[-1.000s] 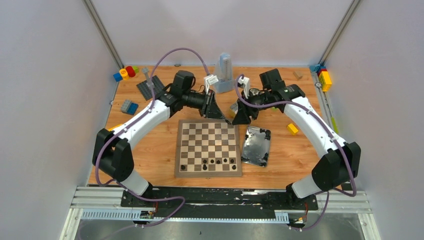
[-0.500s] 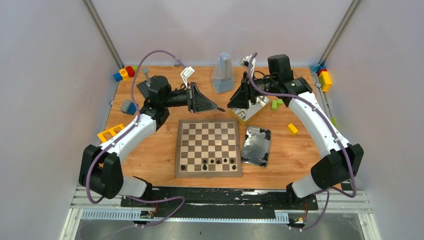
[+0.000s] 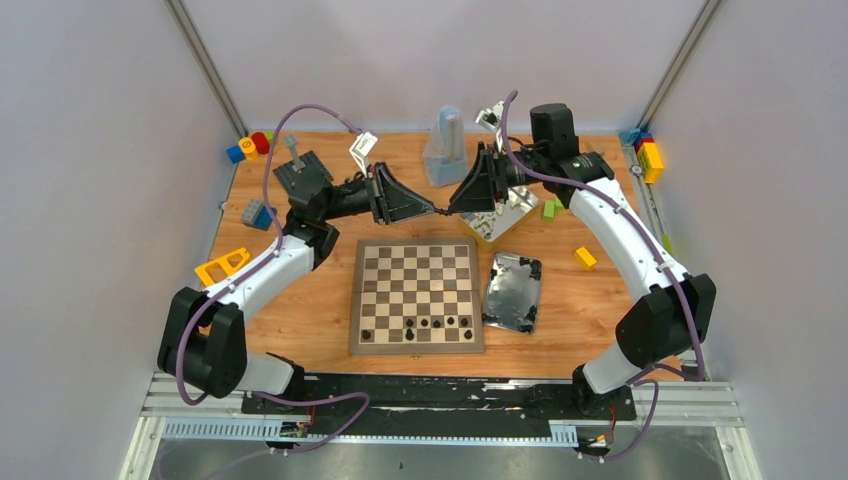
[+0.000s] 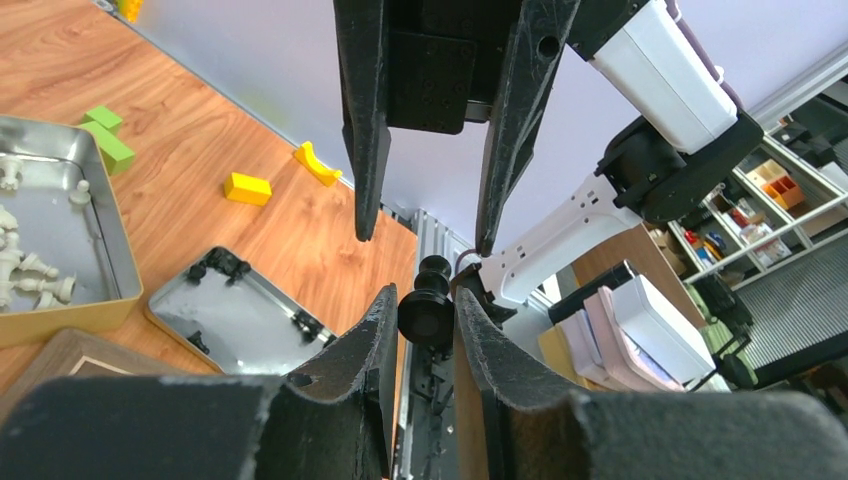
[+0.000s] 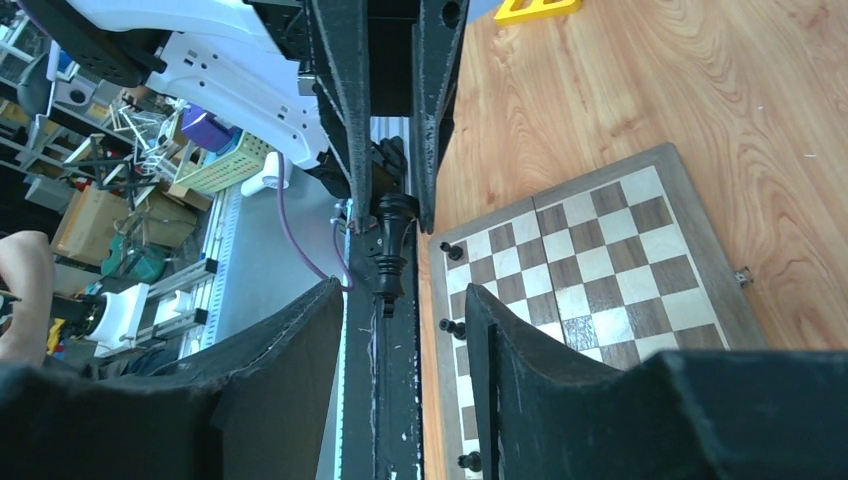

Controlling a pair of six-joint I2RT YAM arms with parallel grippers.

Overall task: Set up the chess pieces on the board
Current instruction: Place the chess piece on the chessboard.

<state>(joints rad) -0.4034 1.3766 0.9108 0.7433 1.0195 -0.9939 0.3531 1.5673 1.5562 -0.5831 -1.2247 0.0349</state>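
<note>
Left fingers (image 4: pixel 365 345): clenched on black piece (image 4: pixel 428 308), aloft near board's (image 3: pixel 415 275) far edge | Right fingers (image 5: pixel 300 340): released, tips flanking piece, not touching | Other black pieces (image 3: pixel 424 323): board's near rows

The table (image 3: pixel 300 300) is showing smooth, warm wood grain with a soft sheen. The board (image 3: pixel 416 272) is looking like matt wood, dark and cream. The black chess piece (image 4: pixel 428 312) is gleaming, glossy and smooth, between matt, finely ridged black plastic jaws. The open tin (image 4: pixel 55 215) and the flat tin (image 3: pixel 512 292) are shining as bare, mirror-like metal. The white arm shells (image 3: pixel 620 235) are glinting like smooth plastic.
</note>
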